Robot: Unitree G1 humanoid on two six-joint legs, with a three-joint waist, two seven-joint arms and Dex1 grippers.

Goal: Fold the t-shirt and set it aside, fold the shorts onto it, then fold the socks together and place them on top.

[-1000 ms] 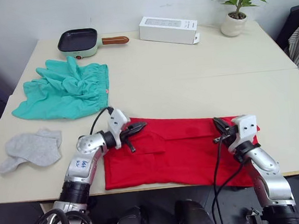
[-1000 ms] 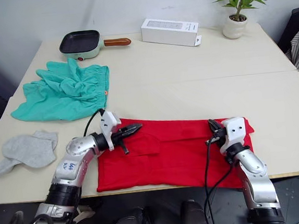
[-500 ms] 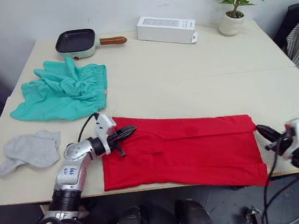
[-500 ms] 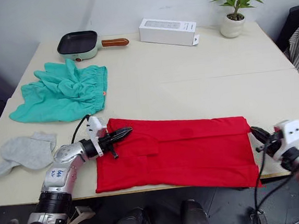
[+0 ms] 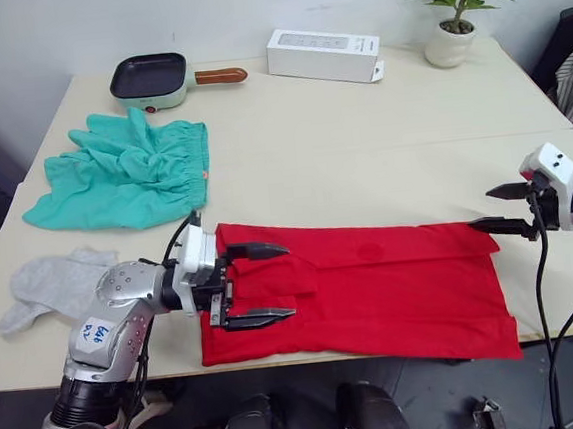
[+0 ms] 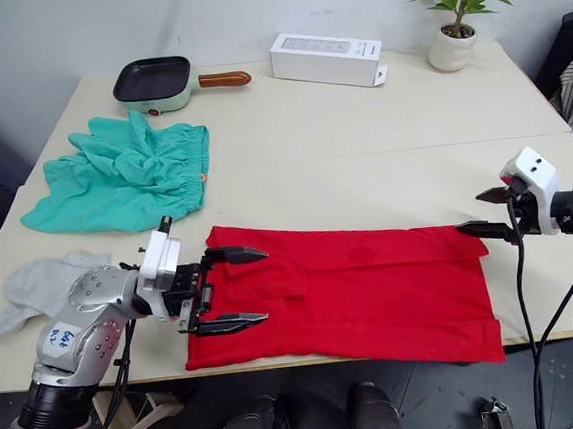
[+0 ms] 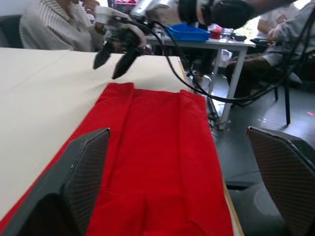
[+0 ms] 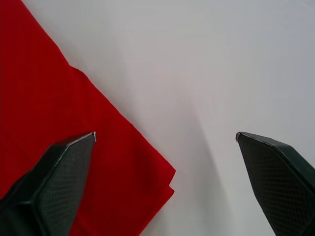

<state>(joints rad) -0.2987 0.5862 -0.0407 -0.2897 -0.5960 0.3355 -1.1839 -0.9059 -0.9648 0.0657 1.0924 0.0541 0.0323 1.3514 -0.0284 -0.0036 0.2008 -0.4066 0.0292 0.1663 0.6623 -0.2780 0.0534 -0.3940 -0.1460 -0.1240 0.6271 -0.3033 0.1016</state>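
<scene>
Both hands hovering spread at opposite ends of the folded t-shirt

The red t-shirt (image 5: 374,292) is lying as a long band along the table's (image 5: 381,146) near edge. The left hand (image 5: 255,283) is hanging over its left end, fingers wide apart; the right hand (image 5: 499,208) is hovering at its far right corner, fingers apart. Left of the t-shirt the grey socks (image 5: 56,280) are lying, beyond them the teal shorts (image 5: 122,174).

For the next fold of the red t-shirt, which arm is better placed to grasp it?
Right. The left claw is open directly over the end of the t-shirt, but well above the fabric. The right claw, also open, hovers low at the far corner, with the fabric between its fingers.
</scene>
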